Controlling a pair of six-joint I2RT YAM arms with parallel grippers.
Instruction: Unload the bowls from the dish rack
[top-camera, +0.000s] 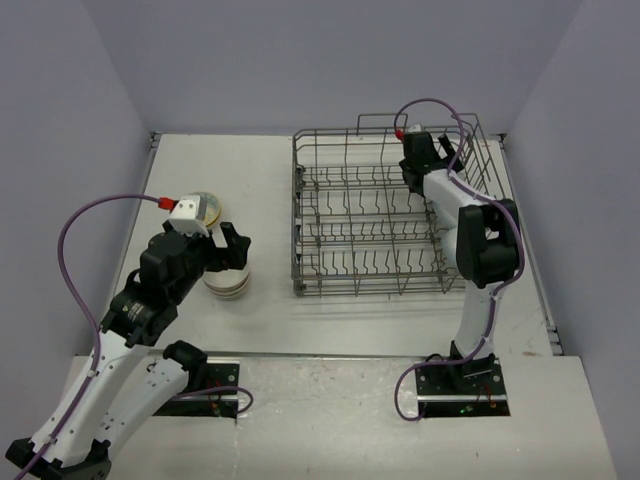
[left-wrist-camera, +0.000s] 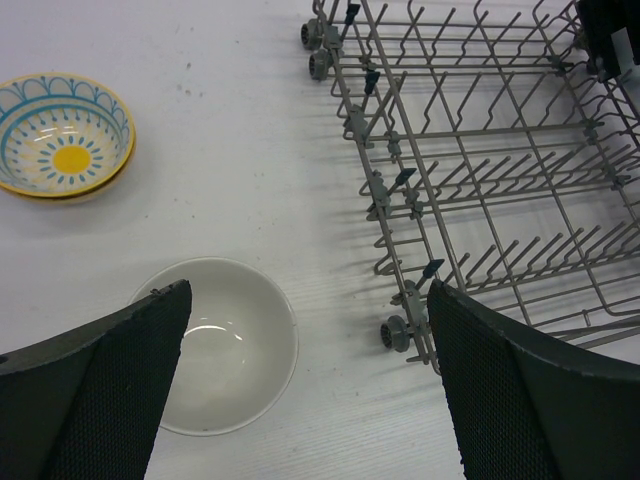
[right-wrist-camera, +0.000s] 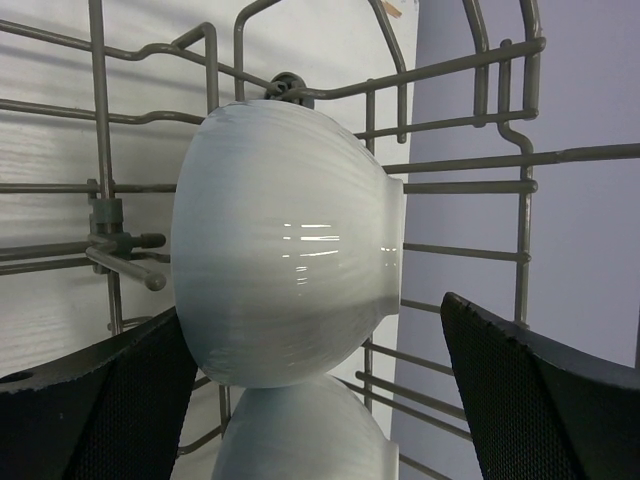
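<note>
Overhead view: the dish rack (top-camera: 297, 200) fills the right half of the table (top-camera: 270, 190). To its left, a stack of white bowls (top-camera: 228, 283) sits under the left gripper (top-camera: 232, 250).
Left wrist view: only here is the patterned bowl (left-wrist-camera: 62, 135) clear, teal arcs around a yellow centre, nested in another bowl on the table. The white bowl (left-wrist-camera: 240, 340) lies between wide-spread fingers, untouched.
Right wrist view: it alone shows a ribbed white bowl (right-wrist-camera: 290, 250) on edge against the rack's wires, with a second bowl (right-wrist-camera: 300, 435) directly below.
Left arm: bent forward, wrist closer to level than upright, held over the stack.
Right arm: reaching into the rack's far right corner, the right gripper (right-wrist-camera: 315, 310) spread either side of the ribbed bowl, gripping nothing.
</note>
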